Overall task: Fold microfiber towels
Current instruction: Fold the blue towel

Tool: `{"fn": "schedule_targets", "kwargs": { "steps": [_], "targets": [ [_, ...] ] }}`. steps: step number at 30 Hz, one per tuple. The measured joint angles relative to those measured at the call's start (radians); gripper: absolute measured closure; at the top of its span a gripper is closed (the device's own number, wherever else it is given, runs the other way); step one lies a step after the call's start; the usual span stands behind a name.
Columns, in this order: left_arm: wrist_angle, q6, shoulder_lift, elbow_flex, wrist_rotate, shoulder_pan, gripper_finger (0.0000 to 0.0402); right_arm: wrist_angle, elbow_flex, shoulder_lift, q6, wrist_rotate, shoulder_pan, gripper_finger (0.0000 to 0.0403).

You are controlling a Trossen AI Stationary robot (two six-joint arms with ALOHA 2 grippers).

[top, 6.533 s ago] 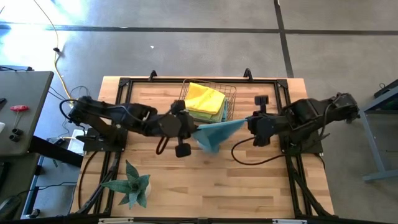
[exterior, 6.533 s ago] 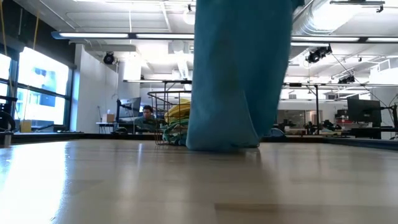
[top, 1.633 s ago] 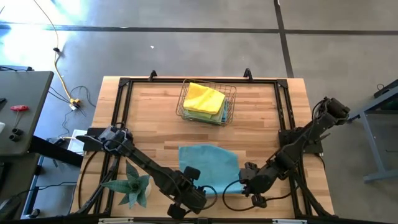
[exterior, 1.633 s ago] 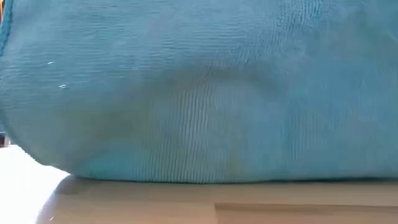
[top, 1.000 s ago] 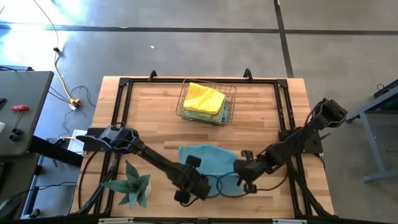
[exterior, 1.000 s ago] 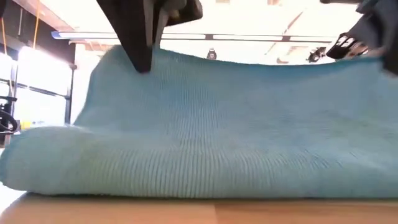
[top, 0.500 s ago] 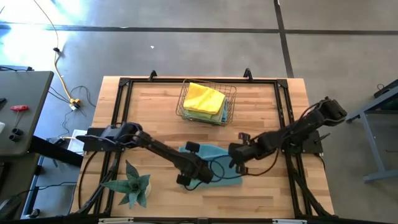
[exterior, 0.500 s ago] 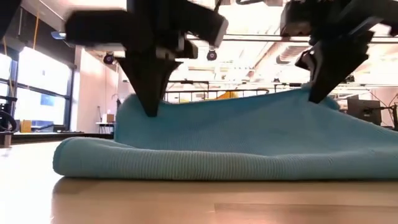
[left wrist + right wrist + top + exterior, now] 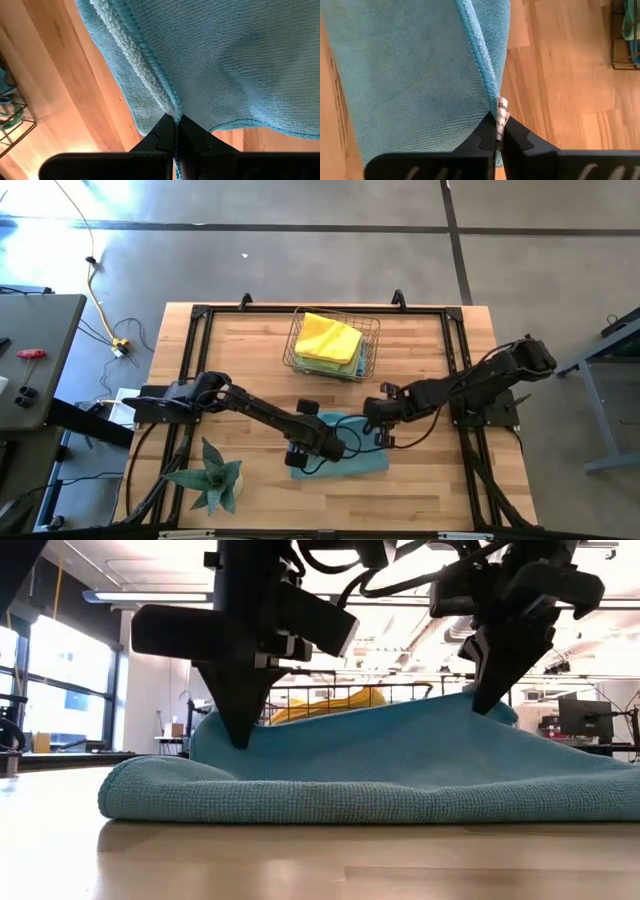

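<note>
One blue towel [image 9: 345, 457] is being folded, perhaps three more in one basket [image 9: 369, 348], plus one plant [image 9: 212, 477].

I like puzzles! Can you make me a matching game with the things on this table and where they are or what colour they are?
Things:
1. blue towel
2. yellow towel
3. plant
4. left end effector

Places and states:
A. on top in the wire basket
B. spiky, near the table's front left corner
C. pinching a towel's edge
D. half folded on the wood

Pairs: 1-D, 2-A, 3-B, 4-C

Light blue towel [image 9: 345, 455] half-folded on table; yellow towel [image 9: 328, 337] in basket.
</note>
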Motion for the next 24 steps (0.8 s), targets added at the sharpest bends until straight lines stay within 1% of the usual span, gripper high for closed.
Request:
{"fn": "schedule_targets", "kwargs": {
  "steps": [3,6,10,14,16,19,22,24],
  "targets": [
    [0.0,-0.008,0.0,0.0,-0.014,0.0,0.0401,-0.002,0.0,0.0,0.0,-0.013,-0.005,0.04],
    [-0.003,-0.031,0.0,0.0,-0.026,0.006,0.0395,-0.004,0.0,0.0,0.002,-0.024,-0.004,0.0382],
    [-0.024,-0.059,0.0,0.0,-0.051,0.013,0.0376,-0.005,0.0,0.0,0.003,-0.038,-0.004,0.0329],
    [-0.06,-0.053,0.0,0.0,-0.063,0.022,0.0346,-0.009,0.0,0.0,0.012,-0.03,-0.004,0.0268],
    [-0.079,-0.057,0.0,0.0,-0.063,0.032,0.033,-0.028,0.0,-0.001,0.044,-0.024,-0.004,0.0242],
    [-0.147,-0.12,0.0,0.008,-0.064,0.053,0.0307,-0.086,0.0,-0.005,0.116,-0.047,-0.004,0.0216],
    [-0.199,-0.168,-0.001,0.031,0.016,0.072,0.0294,-0.179,0.0,-0.01,0.203,-0.094,-0.002,0.0207],
    [-0.179,-0.162,-0.023,0.032,0.086,0.07,0.0292,-0.236,0.0,-0.01,0.274,-0.101,0.018,0.0206]
  ]
}}
